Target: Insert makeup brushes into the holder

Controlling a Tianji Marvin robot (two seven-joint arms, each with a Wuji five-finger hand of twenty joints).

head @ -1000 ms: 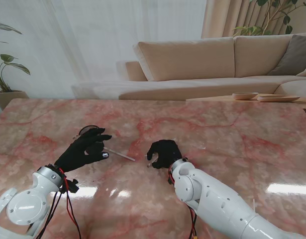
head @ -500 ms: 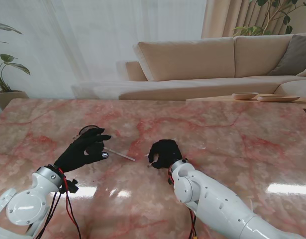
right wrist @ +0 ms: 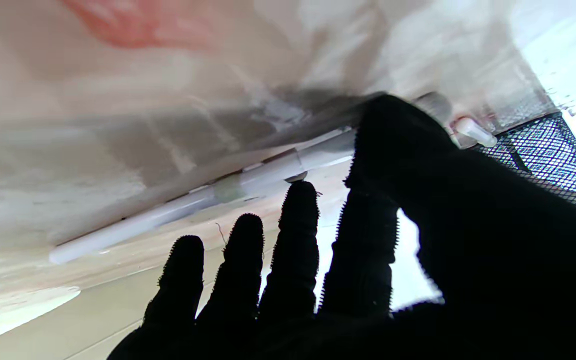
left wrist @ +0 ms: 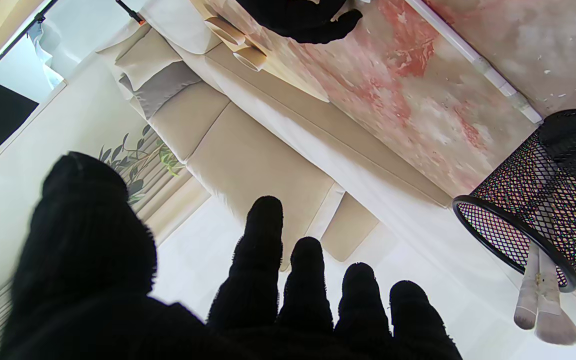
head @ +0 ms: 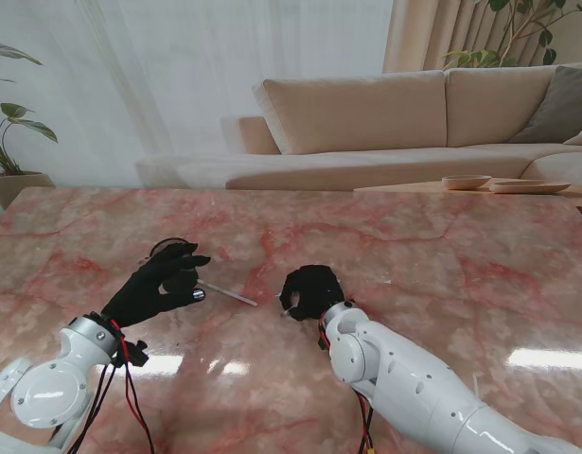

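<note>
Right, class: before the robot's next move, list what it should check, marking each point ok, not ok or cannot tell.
1. Holder standing with room at its opening: ok.
2. Brushes already inserted sitting inside the holder: ok.
3. Left hand free, fingers apart, holding nothing: ok.
4. Right hand gripping the white brush: not ok; fingers spread, brush lies on the table.
5. Path from right hand to holder free: cannot tell; the left hand sits close by the holder.
</note>
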